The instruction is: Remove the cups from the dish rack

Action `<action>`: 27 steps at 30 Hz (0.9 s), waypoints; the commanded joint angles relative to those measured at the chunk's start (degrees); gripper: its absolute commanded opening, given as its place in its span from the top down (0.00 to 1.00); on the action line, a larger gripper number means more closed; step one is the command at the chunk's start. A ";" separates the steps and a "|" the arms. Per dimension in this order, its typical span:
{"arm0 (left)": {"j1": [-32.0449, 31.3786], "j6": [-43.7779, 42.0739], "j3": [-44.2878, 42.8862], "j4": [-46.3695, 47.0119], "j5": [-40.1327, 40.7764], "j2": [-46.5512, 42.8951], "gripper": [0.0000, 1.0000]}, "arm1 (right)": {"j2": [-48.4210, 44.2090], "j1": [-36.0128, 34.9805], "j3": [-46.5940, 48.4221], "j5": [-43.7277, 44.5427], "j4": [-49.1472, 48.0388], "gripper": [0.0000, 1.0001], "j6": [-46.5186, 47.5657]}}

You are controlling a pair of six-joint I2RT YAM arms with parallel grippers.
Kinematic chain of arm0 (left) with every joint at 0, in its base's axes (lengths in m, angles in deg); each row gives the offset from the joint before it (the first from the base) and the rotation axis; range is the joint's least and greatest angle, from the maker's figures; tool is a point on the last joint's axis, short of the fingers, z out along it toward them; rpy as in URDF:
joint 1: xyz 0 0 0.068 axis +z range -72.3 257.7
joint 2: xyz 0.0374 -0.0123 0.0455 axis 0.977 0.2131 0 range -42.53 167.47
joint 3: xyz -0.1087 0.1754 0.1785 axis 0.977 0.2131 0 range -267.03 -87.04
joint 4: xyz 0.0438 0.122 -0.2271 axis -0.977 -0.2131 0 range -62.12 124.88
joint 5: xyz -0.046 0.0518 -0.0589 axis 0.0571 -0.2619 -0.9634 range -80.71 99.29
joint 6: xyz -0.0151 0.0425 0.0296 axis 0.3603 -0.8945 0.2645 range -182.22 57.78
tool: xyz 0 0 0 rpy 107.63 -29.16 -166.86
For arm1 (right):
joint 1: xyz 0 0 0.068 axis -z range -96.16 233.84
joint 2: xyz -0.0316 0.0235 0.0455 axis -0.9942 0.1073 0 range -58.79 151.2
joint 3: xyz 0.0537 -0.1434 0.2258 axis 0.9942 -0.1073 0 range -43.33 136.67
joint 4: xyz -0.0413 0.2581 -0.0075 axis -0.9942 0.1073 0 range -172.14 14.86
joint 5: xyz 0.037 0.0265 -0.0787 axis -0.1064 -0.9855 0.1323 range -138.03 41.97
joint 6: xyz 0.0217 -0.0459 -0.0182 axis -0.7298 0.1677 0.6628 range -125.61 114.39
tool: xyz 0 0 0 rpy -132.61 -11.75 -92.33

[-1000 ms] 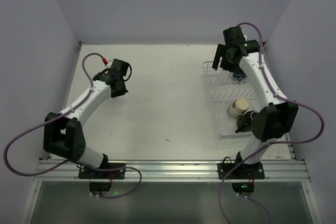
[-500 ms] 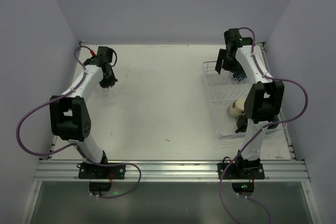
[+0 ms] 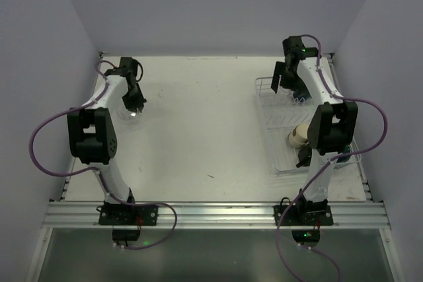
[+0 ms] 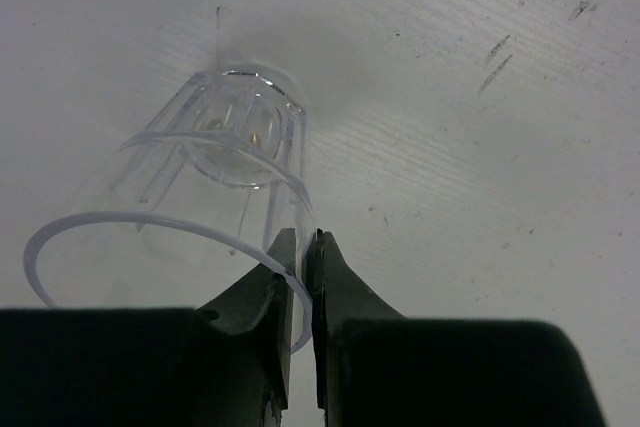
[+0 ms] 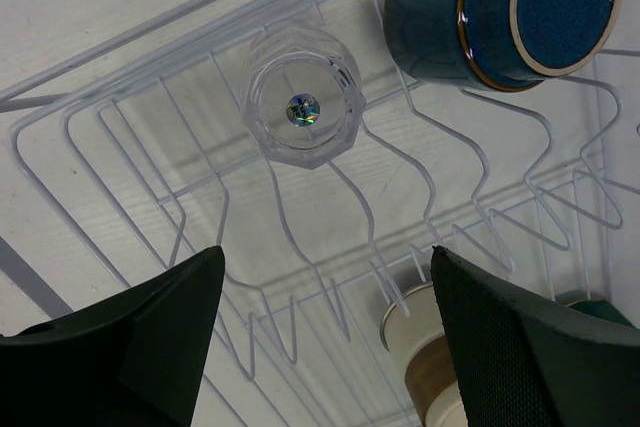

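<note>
My left gripper (image 3: pixel 134 104) is at the table's far left, shut on the rim of a clear glass tumbler (image 3: pixel 125 111). In the left wrist view the fingers (image 4: pixel 300 247) pinch the tumbler's wall (image 4: pixel 215 162), one inside and one outside. The tumbler is upright with its base down at the table. My right gripper (image 3: pixel 289 80) hangs open and empty over the far end of the white wire dish rack (image 3: pixel 280 171). Under its jaws (image 5: pixel 328 257) are an upturned clear glass (image 5: pixel 303 110), a blue mug (image 5: pixel 500 12) and a cream cup (image 5: pixel 430 347). The cream cup also shows from above (image 3: pixel 301 135).
Purple-grey walls close the table on the left, the back and the right. The right arm's elbow (image 3: pixel 334 127) stands over the rack's right side. The rack's wire prongs (image 5: pixel 300 227) rise between the cups. A metal rail (image 3: pixel 211 212) runs along the near edge.
My left arm has carried the glass tumbler to the far left and brought it down toward the table. My right arm folded closer over the rack's far end, then held still.
</note>
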 commanded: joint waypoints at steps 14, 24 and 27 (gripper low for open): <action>1.92 -0.22 -3.51 -1.57 -0.78 -1.59 0.41 | 0.27 1.95 -1.17 -2.35 -4.74 0.14 3.00; 1.13 -0.13 -10.27 -4.20 -4.12 -10.20 0.34 | 5.28 3.36 4.71 -2.35 -5.36 0.15 3.53; -0.80 0.22 -10.63 -3.15 -6.23 -13.89 0.33 | 6.95 3.62 6.47 -2.79 -5.36 0.17 3.79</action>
